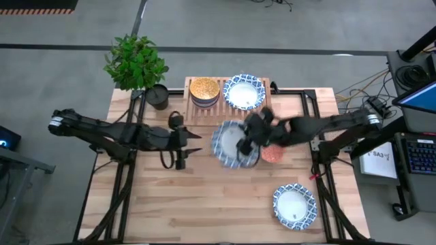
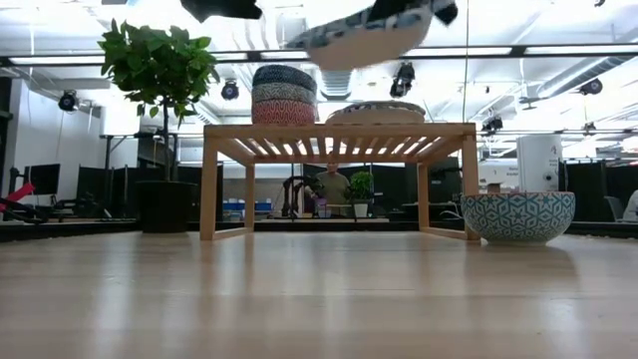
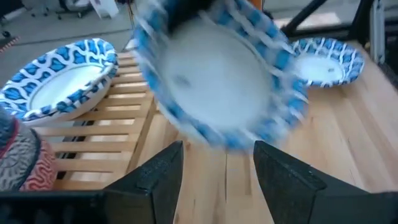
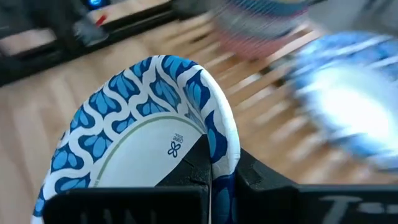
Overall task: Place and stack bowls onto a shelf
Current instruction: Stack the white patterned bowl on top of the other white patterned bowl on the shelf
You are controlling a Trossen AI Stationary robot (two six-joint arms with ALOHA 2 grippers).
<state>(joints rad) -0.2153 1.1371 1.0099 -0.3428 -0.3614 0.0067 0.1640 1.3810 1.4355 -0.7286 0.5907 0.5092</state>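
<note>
The light-wood shelf [image 1: 225, 102] stands at the table's far middle. On it sit a stack of small bowls [image 1: 204, 92] with a yellow one on top and a blue-rimmed bowl [image 1: 244, 92]. My right gripper [image 1: 246, 139] is shut on another blue-rimmed bowl [image 1: 231, 146], held in the air in front of the shelf and above its top [image 2: 359, 40]. My left gripper [image 1: 194, 141] is open just left of that bowl, with nothing between its fingers [image 3: 165, 177]. A pink bowl [image 1: 272, 154] and a blue-rimmed bowl [image 1: 295, 206] rest on the table. My right gripper pinches the bowl's rim [image 4: 214, 134] between its two fingers, one on the plain outer wall and one on the inside. The fingers come from the table's right. The bowl is lifted clear and tilted, with its stamped inside [image 4: 155, 152] toward the wrist camera.
A potted plant [image 1: 136, 64] in a dark pot [image 1: 157, 96] stands at the far left next to the shelf. Bare wood lies along the near edge [image 1: 204, 211]. A person shows in the room beyond the shelf [image 2: 331, 189].
</note>
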